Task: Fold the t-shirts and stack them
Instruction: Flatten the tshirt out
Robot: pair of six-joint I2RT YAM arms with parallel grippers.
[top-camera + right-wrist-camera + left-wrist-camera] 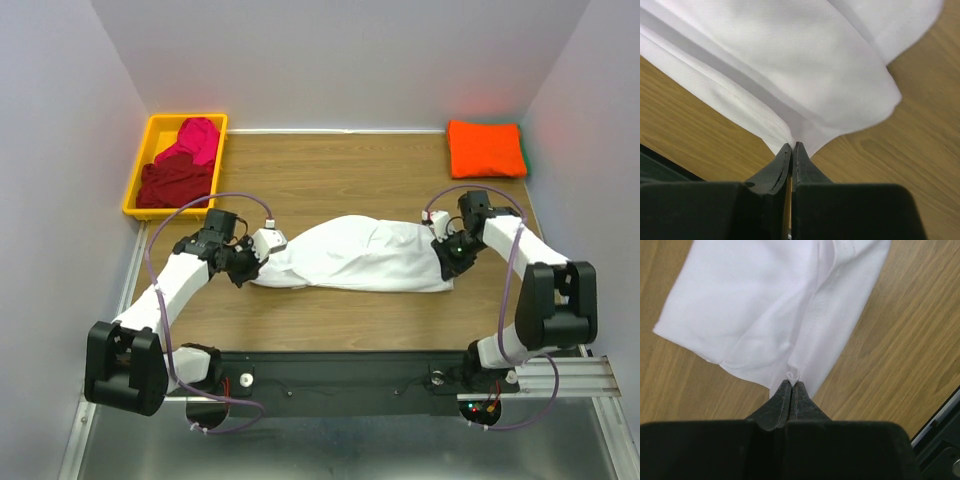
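I count five tees, one bin and my two arms on the table (330, 180).

At the far left corner sits the single yellow bin (160, 212). It holds two tees, both crumpled: a magenta tee (192, 140) towards the back and a dark red tee (175, 183) in front of it, the two touching.

Next comes my left arm, reaching in from the near edge. In the wrist view the left gripper (791, 386) has its jaws pressed together on a small tuck of cloth at the left end of the white tee (350, 255). The fabric fans out away from the tips over the wood.

The white tee lies across the middle of the table, nearer my side than the back. It is drawn out long from left to right between the two grippers, bunched and creased rather than flat. It is well apart from the bin.

At its right end, the right gripper (792, 147) is also closed. Its jaws meet on the hem where several folded layers come together, and the cloth spreads away from the tips.

In the far right corner lies one orange tee (485, 148), folded into a neat rectangle, on top of a green tee whose edge shows at the right, apart from the white one and from my right arm.
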